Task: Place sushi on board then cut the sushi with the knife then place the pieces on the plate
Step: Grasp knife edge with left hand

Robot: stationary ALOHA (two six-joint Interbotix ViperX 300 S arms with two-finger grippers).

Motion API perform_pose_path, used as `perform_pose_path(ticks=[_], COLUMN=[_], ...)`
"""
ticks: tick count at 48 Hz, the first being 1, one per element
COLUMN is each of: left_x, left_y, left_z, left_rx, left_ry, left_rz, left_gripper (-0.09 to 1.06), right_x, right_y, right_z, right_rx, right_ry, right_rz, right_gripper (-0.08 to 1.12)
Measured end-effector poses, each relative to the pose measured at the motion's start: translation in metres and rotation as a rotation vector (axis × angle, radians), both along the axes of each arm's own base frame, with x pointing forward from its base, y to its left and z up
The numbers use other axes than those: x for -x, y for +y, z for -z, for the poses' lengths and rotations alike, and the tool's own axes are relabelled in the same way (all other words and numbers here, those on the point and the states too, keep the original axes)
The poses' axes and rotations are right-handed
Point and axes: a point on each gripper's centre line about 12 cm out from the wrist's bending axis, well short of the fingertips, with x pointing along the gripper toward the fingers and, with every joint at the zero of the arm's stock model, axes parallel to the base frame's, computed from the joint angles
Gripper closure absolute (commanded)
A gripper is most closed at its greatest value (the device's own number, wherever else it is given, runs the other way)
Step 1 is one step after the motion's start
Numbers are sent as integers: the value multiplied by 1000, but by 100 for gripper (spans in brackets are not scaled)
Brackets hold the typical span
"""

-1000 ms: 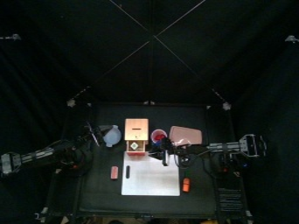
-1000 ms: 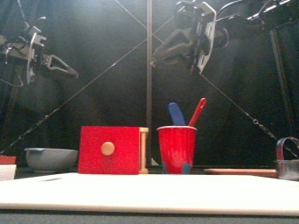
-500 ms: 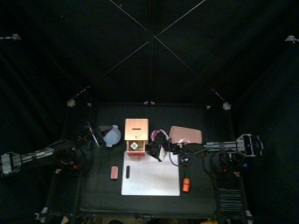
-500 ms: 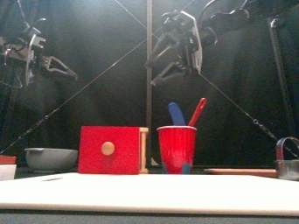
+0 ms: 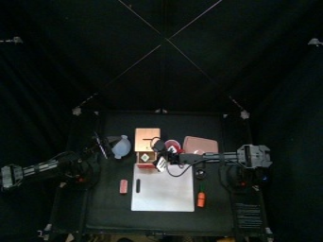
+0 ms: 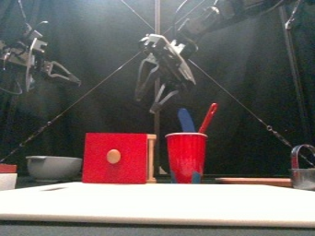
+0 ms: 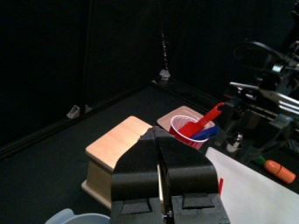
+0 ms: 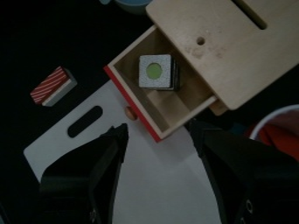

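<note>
The wooden box [image 5: 147, 139] has its red-fronted drawer [image 8: 131, 103] pulled out, and a sushi piece [image 8: 156, 72] with a green centre lies inside. My right gripper [image 8: 160, 140] hangs open above the drawer and the white board [image 5: 164, 189]. It also shows high over the red cup [image 6: 186, 156] as right gripper [image 6: 160, 78]. The cup holds a blue knife [image 6: 185, 120] and a red knife [image 6: 208, 117]. The pink tray [image 5: 202, 145] lies behind the cup to the right. My left gripper [image 7: 158, 140] is shut on nothing, raised at the table's left [image 6: 31, 63].
A blue-grey bowl [image 5: 120, 146] stands left of the box. A red-and-white striped toy [image 8: 51, 85] lies left of the board, and an orange toy [image 5: 201, 198] sits just beyond the board's right edge. A metal cutter [image 6: 304, 171] is at the far right.
My right gripper has swung left and lower, from above the tray side to over the cup and open drawer. The left arm has stayed put.
</note>
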Motion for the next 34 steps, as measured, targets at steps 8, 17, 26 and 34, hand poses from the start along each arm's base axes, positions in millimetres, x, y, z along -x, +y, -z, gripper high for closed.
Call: perform_pose_path(ticks=[8, 17, 26, 34], left_x=[0, 1, 2, 3], left_y=[0, -1, -1, -1], left_z=[1, 6, 7, 11], left_rx=[2, 7, 7, 13], left_ry=[1, 12, 15, 24], left_rz=[-1, -1, 0, -1], left_gripper=[90, 90, 91, 90], right_x=[-14, -28, -41, -47], right_y=[-4, -9, -15, -22], right_z=[8, 19, 23, 27], right_rx=[2, 2, 8, 26], right_ry=[21, 52, 55, 77], right_rz=[10, 24, 34, 44], right_gripper=[13, 13, 13, 13])
